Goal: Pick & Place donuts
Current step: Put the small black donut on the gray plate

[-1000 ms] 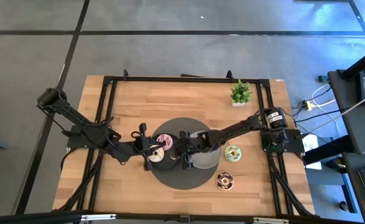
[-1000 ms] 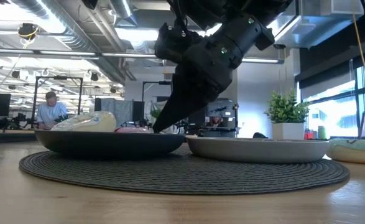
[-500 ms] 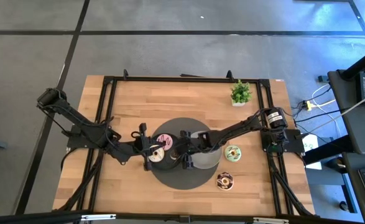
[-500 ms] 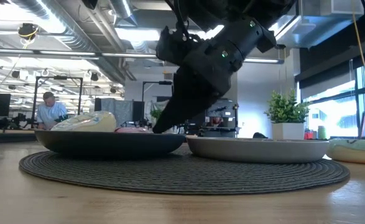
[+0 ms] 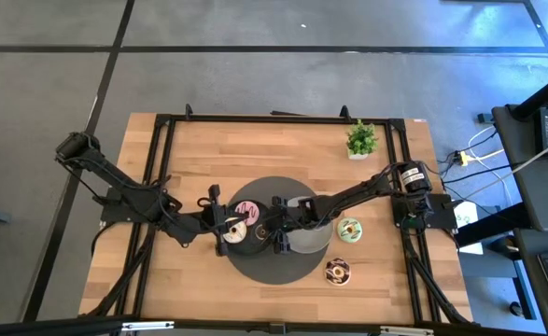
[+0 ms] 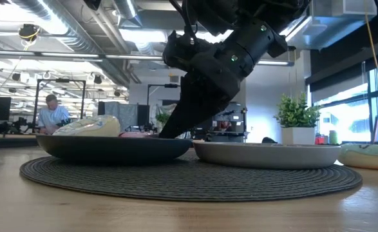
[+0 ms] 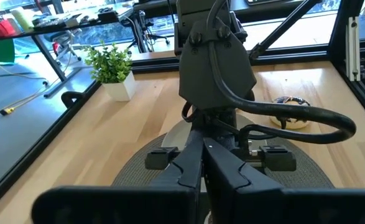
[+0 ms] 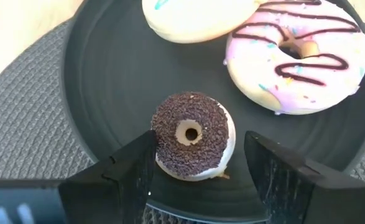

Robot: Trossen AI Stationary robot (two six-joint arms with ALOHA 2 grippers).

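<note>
Right gripper (image 8: 194, 168): lowered into the dark plate (image 8: 101, 93), fingers spread wide, one on each side of the small chocolate-sprinkled donut (image 8: 193, 143). The pads stand just off its sides (whether they touch it I cannot tell), and the donut lies flat on the plate floor, hole up.

Just beyond the fingertips, on the same plate: a pink-iced donut (image 8: 297, 53) with dark stripes, and beside it a pale cream donut (image 8: 198, 15), the two touching or nearly so. Both are well clear of the fingers.

Dark plate: sits on a round woven grey mat (image 5: 275, 229), with a grey plate (image 5: 306, 233) on the mat next to it, on the side the right arm reaches in from.

Outside the mat, toward the right arm's base: a green-white donut (image 5: 349, 229) and a chocolate one with pale stripes, both on the bare wooden table (image 5: 189, 159).

Left gripper (image 5: 225, 231): at the opposite rim of the dark plate, facing the right one; its fingers lie close together in its wrist view with only a thin slit between them, nothing held.

Small potted plant (image 5: 361, 140): at the far corner of the table, well apart from both grippers.

Background: a seated person (image 6: 51, 116), seen in the low view
</note>
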